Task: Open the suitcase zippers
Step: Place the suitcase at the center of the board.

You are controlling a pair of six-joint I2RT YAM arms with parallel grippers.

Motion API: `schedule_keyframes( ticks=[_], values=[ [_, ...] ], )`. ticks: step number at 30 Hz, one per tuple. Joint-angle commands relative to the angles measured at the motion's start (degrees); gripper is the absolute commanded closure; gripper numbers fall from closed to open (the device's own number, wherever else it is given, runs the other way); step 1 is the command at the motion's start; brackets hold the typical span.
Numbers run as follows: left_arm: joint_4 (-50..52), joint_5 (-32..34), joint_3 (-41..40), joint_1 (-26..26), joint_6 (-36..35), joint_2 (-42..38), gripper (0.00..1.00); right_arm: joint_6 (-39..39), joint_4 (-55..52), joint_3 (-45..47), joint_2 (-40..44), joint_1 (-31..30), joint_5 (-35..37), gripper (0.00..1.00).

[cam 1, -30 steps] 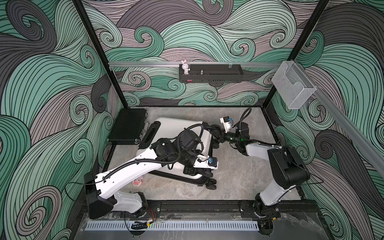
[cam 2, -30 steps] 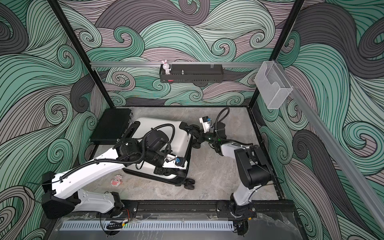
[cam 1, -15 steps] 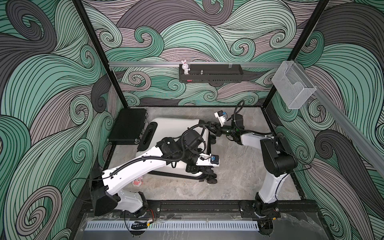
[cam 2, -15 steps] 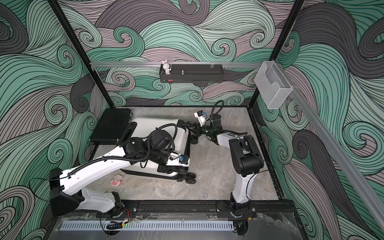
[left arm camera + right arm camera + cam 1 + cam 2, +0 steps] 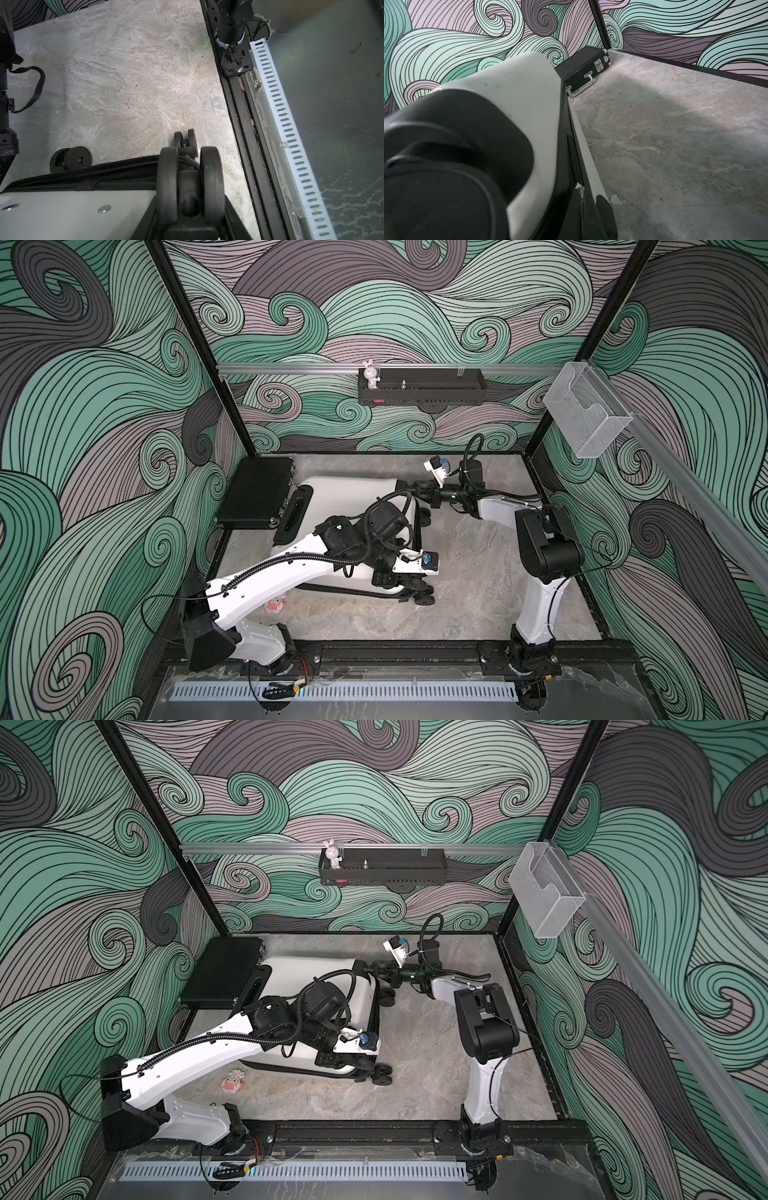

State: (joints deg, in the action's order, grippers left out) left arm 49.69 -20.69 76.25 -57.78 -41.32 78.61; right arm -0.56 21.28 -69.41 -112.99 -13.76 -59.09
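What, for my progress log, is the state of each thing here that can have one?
suitcase, lying flat, shells together.
right end effector, shut, seemingly on a zipper pull.
left end effector, clamped on a caster wheel.
zippers, look closed ahead of the right end effector.
briefcase, closed, lying flat.

Stone tabletop [image 5: 469, 572] with suitcase [image 5: 345, 493], briefcase [image 5: 257, 497]

Right end effector [image 5: 404, 492] slid to suitcase [image 5: 349, 493] far corner.
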Motion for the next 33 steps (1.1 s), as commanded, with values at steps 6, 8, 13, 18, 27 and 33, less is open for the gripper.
schedule_keyframes(
  ticks=[6, 8, 13, 18, 27, 33],
  values=[
    [1.6, -19.5, 2.4, -6.8, -3.9, -1.4, 1.00, -7.1, 0.5, -6.9, -3.4, 1.5, 12.5, 1.00],
    [2.2, -19.6, 3.4, -7.0, -3.9, -0.8, 1.00, -7.4, 0.9, -6.9, -3.9, 1.5, 10.6, 1.00],
    [2.3, -19.8, 4.0, -7.3, -4.0, 0.0, 1.00, -5.9, 3.3, -5.5, -3.7, 2.1, 12.8, 1.00],
    [1.8, -16.5, 3.8, -7.6, -3.4, 0.2, 1.00, -2.9, 7.1, -4.4, -3.2, 3.0, 16.8, 1.00],
    [-0.3, 2.4, -1.9, -6.8, -5.6, -6.1, 1.00, 3.9, 19.9, 9.9, 5.1, 9.0, 21.4, 1.00],
    [-2.8, 9.2, -5.6, -4.6, -5.0, -10.1, 0.97, 2.7, 20.9, 19.5, 13.4, 12.0, 24.1, 1.00]
  ],
)
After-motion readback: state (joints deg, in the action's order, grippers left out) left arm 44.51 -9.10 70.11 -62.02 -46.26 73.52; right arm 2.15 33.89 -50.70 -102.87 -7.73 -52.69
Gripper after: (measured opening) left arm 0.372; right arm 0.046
